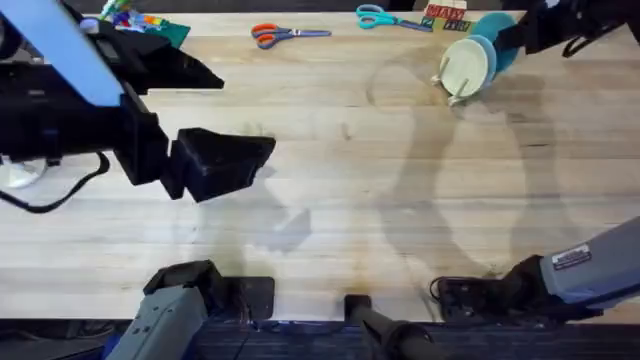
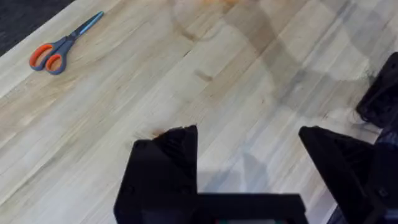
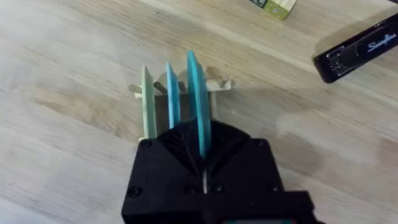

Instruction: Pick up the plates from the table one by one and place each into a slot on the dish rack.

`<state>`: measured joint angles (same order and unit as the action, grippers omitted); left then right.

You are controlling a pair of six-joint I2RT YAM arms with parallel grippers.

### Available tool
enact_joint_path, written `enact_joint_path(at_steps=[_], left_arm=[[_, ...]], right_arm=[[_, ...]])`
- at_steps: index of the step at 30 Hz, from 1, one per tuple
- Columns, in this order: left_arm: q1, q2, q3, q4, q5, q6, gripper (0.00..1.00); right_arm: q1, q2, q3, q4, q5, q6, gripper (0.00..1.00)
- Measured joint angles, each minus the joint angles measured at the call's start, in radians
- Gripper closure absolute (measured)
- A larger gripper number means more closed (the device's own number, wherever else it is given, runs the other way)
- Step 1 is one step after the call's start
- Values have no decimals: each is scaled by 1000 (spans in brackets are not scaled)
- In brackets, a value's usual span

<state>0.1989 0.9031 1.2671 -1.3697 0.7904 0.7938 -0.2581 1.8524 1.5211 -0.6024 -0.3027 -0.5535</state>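
Over at the far right corner of the counter (image 1: 330,190), the right claw (image 3: 202,149) is pinching the teal-blue plate (image 3: 198,93) by its rim, the plate held on edge just above the dish rack (image 3: 219,84). Just beside it in the rack stand a lighter sky-blue plate (image 3: 172,93) and then the cream-yellow plate (image 3: 147,102), all three upright and parallel, the latter two each in their own slot between the pegs. From above, the cream plate's round face (image 1: 466,66) is turned toward the middle of the counter, with the blue ones behind it.

The left claw (image 2: 249,140) hangs over the bare wood at the left side, its two black fingers (image 2: 165,162) spread wide with nothing between them.

Farther out, orange-handled scissors (image 1: 285,35) lie along the far edge, teal-handled scissors (image 1: 385,17) to their right, and a black stapler (image 3: 360,50) rests near the rack.
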Motion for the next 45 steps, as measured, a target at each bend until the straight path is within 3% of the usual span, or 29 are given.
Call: enact_joint_path(at_steps=[16, 28, 45], left_arm=[[0, 0, 0, 0, 0, 0, 7], [0, 0, 0, 0, 0, 0, 7], [0, 0, 0, 0, 0, 0, 7]], right_arm=[[2, 37, 0, 25, 0, 0, 972], [2, 37, 0, 27, 0, 0, 835], [2, 37, 1, 27, 0, 10, 821]])
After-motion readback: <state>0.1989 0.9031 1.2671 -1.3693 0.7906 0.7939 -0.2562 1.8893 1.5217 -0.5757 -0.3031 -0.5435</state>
